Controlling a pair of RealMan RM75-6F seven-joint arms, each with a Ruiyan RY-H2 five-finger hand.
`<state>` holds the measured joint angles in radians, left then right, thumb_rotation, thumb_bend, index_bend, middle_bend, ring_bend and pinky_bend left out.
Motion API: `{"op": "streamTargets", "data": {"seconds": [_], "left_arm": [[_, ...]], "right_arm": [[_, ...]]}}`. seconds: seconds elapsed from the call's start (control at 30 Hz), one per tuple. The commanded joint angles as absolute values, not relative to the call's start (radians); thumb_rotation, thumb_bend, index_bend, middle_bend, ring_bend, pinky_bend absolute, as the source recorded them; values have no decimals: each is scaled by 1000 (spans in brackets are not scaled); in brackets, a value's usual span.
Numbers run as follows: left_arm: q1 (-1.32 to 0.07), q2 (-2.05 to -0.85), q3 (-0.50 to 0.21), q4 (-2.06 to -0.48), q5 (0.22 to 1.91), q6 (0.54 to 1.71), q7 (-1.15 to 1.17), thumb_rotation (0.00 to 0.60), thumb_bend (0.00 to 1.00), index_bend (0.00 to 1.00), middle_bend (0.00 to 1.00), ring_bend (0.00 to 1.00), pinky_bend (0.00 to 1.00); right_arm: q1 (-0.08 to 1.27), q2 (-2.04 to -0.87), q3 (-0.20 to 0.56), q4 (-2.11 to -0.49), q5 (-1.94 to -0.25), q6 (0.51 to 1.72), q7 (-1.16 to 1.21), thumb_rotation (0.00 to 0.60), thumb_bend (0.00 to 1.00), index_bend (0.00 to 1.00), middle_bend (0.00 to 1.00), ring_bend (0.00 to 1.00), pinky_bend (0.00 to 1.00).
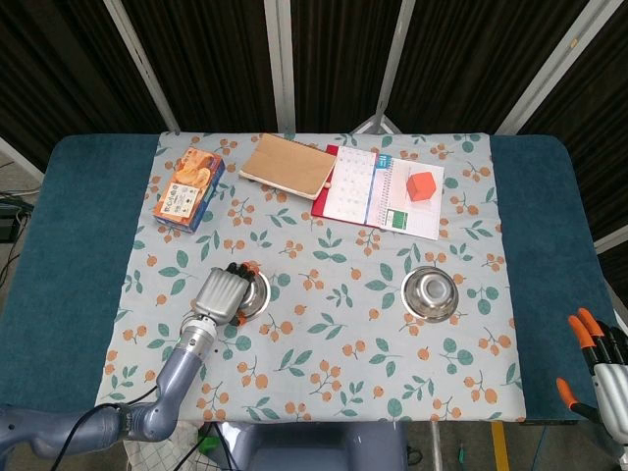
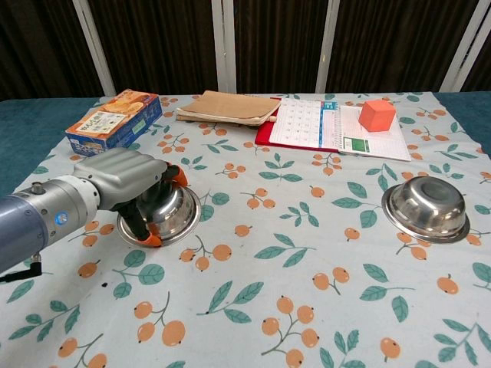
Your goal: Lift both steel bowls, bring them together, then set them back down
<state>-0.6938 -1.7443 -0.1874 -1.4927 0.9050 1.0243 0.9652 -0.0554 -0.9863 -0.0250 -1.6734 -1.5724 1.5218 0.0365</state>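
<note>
The left hand [image 2: 126, 188] was down over the left steel bowl [image 2: 170, 213], fingers curled across its rim and the thumb tucked under the near edge, so it gripped that bowl, which sat on the floral tablecloth [image 2: 307, 307] on the robot's left side. From the head view the same hand [image 1: 220, 293] covered most of the bowl [image 1: 251, 295], only a sliver of steel showing to its right. Over on the other side, the right steel bowl [image 2: 426, 207] rested alone on the cloth, well apart from its partner. The right hand [image 1: 599, 365] hung off the table's near right corner, fingers spread and holding nothing, nowhere near that bowl [image 1: 430, 292]. At the back edge of the cloth lay a snack box [image 2: 113, 116], a brown notebook [image 2: 230, 106], and an open planner [image 2: 314, 124] with an orange cube [image 2: 377, 114] standing on its right page.
</note>
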Motion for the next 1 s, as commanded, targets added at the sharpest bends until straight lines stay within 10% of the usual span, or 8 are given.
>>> {"op": "streamTargets", "data": {"seconds": [0.03, 0.4, 1.0], "left_arm": [[-692, -1734, -178, -1504, 931, 1038, 939, 600, 218, 312, 439, 325, 555], [-670, -1623, -149, -1597, 995, 1044, 828, 600, 221, 315, 443, 329, 560], [-670, -1463, -93, -1758, 1011, 1059, 835, 600, 217, 317, 438, 329, 560]], "right_arm": [[-54, -989, -26, -1674, -1570, 1517, 30, 600, 397, 0, 0, 0, 57], [11, -1035, -11, -1659, -1602, 1449, -35, 600, 398, 0, 0, 0, 57], [346, -1193, 119, -1617, -1383, 973, -195, 600, 389, 0, 0, 0, 58]]}}
